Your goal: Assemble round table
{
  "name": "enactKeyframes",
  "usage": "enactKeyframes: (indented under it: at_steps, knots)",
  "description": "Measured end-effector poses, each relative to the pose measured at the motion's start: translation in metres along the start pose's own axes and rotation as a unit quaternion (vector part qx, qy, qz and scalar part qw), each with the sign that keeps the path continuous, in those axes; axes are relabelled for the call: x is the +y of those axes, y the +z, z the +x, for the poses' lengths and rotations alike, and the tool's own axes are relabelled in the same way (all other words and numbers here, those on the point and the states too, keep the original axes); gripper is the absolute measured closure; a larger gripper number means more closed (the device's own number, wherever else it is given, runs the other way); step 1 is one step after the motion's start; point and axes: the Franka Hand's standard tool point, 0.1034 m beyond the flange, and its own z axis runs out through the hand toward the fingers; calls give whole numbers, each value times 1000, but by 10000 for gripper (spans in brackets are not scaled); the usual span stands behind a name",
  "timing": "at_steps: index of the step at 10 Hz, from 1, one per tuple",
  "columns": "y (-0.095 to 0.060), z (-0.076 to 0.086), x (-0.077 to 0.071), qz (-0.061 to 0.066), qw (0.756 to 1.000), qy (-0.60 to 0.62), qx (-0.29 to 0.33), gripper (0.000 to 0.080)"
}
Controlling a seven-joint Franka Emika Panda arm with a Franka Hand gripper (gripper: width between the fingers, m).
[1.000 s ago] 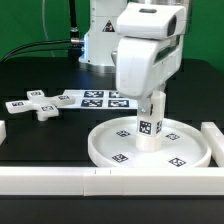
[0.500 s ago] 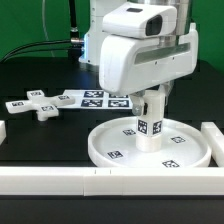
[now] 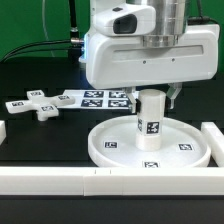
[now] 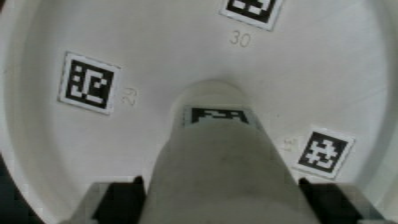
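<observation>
The short leg (image 3: 150, 120) stands straight up in the middle of the big round disc (image 3: 122, 138). The gripper (image 4: 214, 204) sits right above it, pointing down, and its fingers (image 4: 118, 200) squeeze the leg's sides. The leg's top shows just below the arm's white body. I can't quite tell if its foot is pushed all the way in. The cross piece (image 3: 38, 105) lies well off toward the exterior view's left.
</observation>
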Motion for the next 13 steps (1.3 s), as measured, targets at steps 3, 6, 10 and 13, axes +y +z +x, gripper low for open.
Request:
enactKeyframes:
  at_steps: [3, 6, 10, 13]
  knots:
    - [-1, -1, 0, 0, 1000, -16, -1, 178]
    - [-24, -23, 11, -3, 997, -75, -1, 151]
    - [-28, -42, 22, -3, 997, -74, -5, 150]
    - [-27, -42, 22, -3, 997, -74, -5, 150]
